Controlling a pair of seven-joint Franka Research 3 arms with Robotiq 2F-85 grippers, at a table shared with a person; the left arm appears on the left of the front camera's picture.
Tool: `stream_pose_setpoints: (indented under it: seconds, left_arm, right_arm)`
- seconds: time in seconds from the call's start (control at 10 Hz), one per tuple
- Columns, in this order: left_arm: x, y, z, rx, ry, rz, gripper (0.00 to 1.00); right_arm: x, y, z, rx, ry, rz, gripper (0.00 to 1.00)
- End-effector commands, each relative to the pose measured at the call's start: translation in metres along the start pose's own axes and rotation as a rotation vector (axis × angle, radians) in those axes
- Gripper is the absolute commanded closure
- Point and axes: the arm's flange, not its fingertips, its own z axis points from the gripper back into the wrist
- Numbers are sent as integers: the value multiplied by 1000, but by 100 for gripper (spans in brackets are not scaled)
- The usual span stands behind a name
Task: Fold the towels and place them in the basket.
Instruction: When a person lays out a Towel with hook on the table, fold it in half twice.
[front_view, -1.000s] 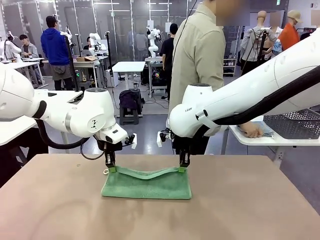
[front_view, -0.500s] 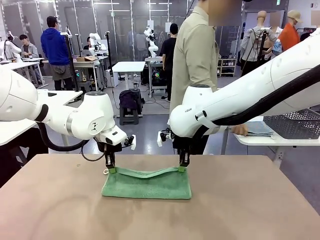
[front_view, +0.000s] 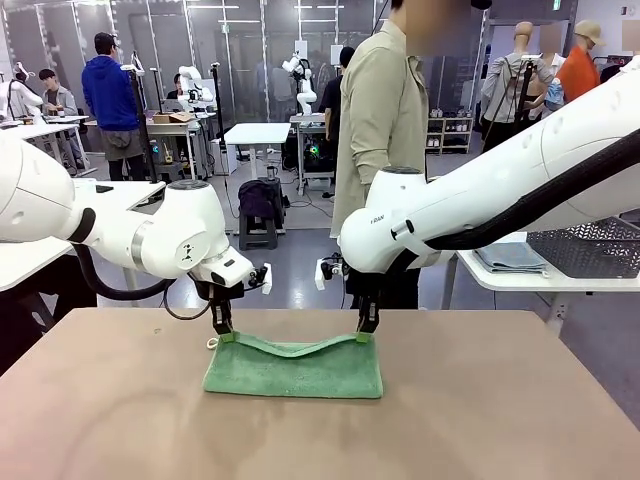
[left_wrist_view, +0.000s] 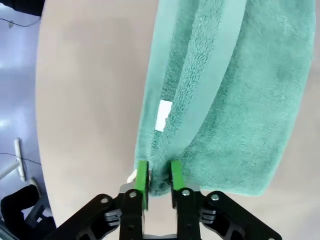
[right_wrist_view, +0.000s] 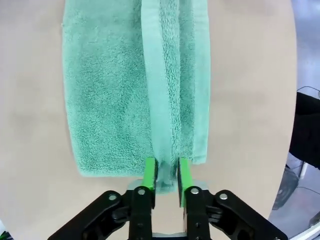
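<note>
Front view: green towel (front_view: 293, 368) folded on table (front_view: 500, 420). Left gripper (front_view: 222, 334) and right gripper (front_view: 365, 332) each pinch a far corner, lifted slightly.

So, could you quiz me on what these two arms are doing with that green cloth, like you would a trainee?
1. How many end effectors grip the green towel?
2. Where does the left end effector hold it? A: at a corner. B: at the middle. C: nowhere.
3. True or false: the right end effector is open and clear of the towel.

Key: 1: two. 2: A. 3: false, it is shut on the towel's other corner.
</note>
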Motion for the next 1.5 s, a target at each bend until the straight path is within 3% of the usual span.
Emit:
stream_pose_setpoints:
  seconds: [0.0, 0.1, 0.2, 0.3, 0.4, 0.5, 0.7, 0.8, 1.0, 1.2, 1.4]
  left_arm:
    - [-4, 2, 0, 113, -20, 20, 51]
    - [-6, 2, 2, 157, -40, 43, 37]
    - [-8, 3, 4, 186, -52, 68, 32]
    - [-10, 3, 5, 207, -57, 84, 18]
    - [-13, 3, 10, 215, -68, 87, 12]
    - [-17, 1, 21, 184, -82, 80, 0]
    - [-45, 0, 65, 76, -87, 22, 0]
    - [-63, 0, 88, 33, -86, -21, 0]
    - [-92, 1, 118, -53, -114, -133, 0]
    - [-111, -1, 134, -102, -169, -180, 0]
    - [-132, -5, 146, -127, -299, -199, 0]
  right_arm:
    - [3, -3, 1, -84, -20, -13, 53]
    - [2, -2, 3, -137, -34, -17, 36]
    - [2, -2, 4, -180, -42, -20, 34]
    - [1, -3, 6, -191, -45, -27, 17]
    - [0, -1, 10, -180, -48, -31, 14]
    - [-1, 4, 20, -143, -49, -36, 0]
    - [-18, 22, 60, -22, -23, -54, 0]
    - [-32, 31, 87, 55, -18, -133, 0]
    - [-50, 52, 139, 98, -21, -479, 0]
    - [-61, 76, 169, 116, -93, -653, 0]
    - [-74, 93, 169, 216, -205, -850, 0]
